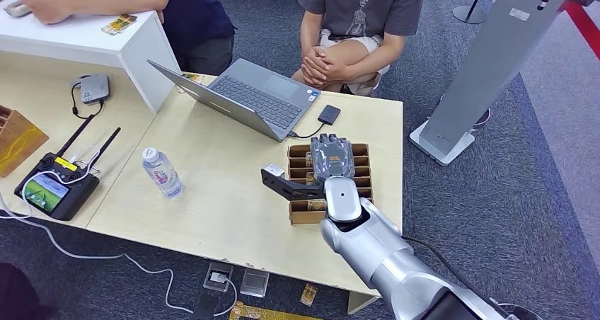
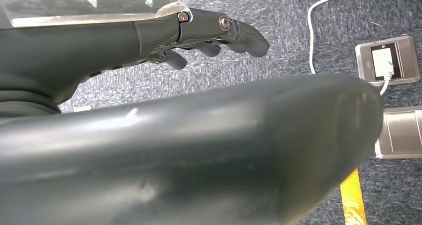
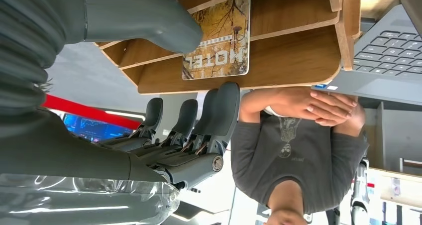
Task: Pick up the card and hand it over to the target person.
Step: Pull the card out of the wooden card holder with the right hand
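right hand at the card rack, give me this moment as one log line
phase: reach | right hand: over slotted card rack, open | hotel card: in rack slot, thumb near | left hand: hanging over carpet, empty

The card [image 3: 217, 38] standing in the wooden rack [image 3: 298, 56] carries the word "HOTEL", seen upside down in the right wrist view. The water bottle [image 1: 162, 172] label print is perhaps too small to read.

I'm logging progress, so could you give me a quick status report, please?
Right hand open over card rack. Card in slot, not gripped. Left hand empty, hanging. Nothing in the way.
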